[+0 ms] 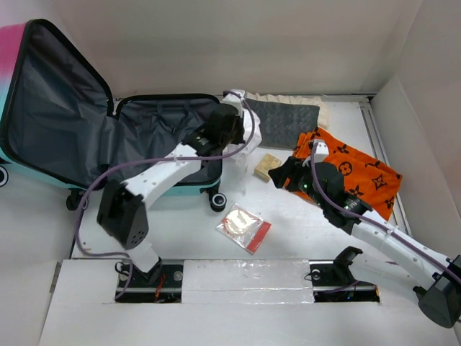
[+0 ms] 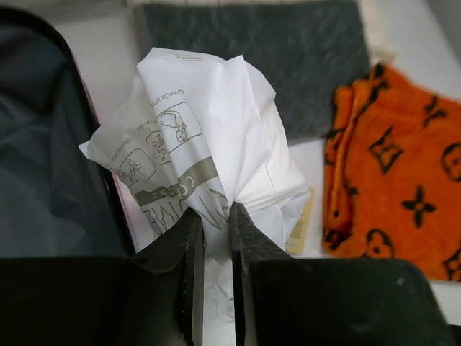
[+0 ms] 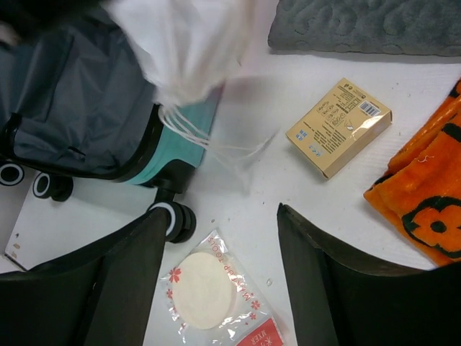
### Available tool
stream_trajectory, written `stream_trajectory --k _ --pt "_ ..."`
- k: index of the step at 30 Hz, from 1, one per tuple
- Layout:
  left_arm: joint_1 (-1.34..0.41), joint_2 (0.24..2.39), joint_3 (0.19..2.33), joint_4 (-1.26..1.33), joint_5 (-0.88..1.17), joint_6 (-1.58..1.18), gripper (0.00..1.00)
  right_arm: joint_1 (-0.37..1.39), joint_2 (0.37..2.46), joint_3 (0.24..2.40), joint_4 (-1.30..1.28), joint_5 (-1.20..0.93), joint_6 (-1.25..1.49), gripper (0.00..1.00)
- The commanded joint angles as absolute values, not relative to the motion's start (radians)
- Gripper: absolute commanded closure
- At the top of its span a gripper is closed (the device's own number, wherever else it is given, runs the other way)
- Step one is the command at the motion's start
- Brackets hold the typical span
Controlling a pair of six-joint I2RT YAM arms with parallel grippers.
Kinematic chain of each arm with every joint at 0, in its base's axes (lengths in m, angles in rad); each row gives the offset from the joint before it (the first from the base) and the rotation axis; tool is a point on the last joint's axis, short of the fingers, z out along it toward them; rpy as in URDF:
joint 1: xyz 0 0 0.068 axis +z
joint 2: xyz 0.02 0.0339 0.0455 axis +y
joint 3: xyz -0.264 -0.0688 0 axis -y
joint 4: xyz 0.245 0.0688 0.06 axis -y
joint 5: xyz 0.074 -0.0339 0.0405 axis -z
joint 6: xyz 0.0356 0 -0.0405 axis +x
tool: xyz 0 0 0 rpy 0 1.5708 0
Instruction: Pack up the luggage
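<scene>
Nearest the bases, a clear packet (image 1: 243, 227) holding a round white pad and a red label lies flat on the table (image 1: 180, 223). Just beyond it my right gripper (image 3: 221, 213) hovers with its jaws wide apart and nothing between them. A tan box (image 1: 267, 166) lies just ahead, apart from the fingers. To the left, the luggage (image 1: 144, 137) lies open on the table: the turquoise base half is flat with black wheels toward me, and the lid is propped back at far left. Grey lining shows in both halves. At the base half's right rim my left gripper (image 2: 215, 216) is clamped on the gathered neck of a white bag (image 2: 216, 122) printed with grey drawings. I see the bag held off the table, strings dangling beside the rim. Right of the box, an orange cloth (image 1: 360, 169) with black motifs lies rumpled. Farthest, a grey mat (image 1: 284, 122) lies flat near the back wall.
</scene>
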State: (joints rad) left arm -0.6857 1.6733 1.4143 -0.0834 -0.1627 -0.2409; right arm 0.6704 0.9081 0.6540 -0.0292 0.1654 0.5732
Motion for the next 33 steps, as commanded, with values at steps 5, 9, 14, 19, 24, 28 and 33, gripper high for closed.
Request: stream_trajectory --k 5,9,14,19,24,28,33 --pt "-0.609 1.45 1.392 0.002 -0.355 -0.285 1.0 0.69 0.91 0.683 0.044 0.149 0.577 0.32" --pt "-0.527 1.298 1.186 0.09 -0.587 -0.363 1.0 0.699 0.959 0.692 0.066 0.129 0.568 0.32" --pt "-0.341 1.244 1.062 0.097 -0.52 -0.494 0.53 0.718 1.064 0.701 0.066 0.138 0.568 0.29" --pt "-0.371 1.209 1.013 0.136 -0.468 -0.503 0.0 0.793 1.16 0.726 0.029 0.138 0.568 0.19" --pt "-0.38 1.098 0.939 0.228 -0.306 -0.503 0.0 0.848 1.224 0.664 -0.026 0.156 0.619 0.19" --pt "-0.38 1.069 0.884 0.273 -0.167 -0.503 0.0 0.848 1.203 0.588 -0.104 0.176 0.727 0.2" --pt "-0.38 1.081 0.807 0.359 -0.066 -0.525 0.0 0.859 1.134 0.485 -0.173 0.176 0.876 0.22"
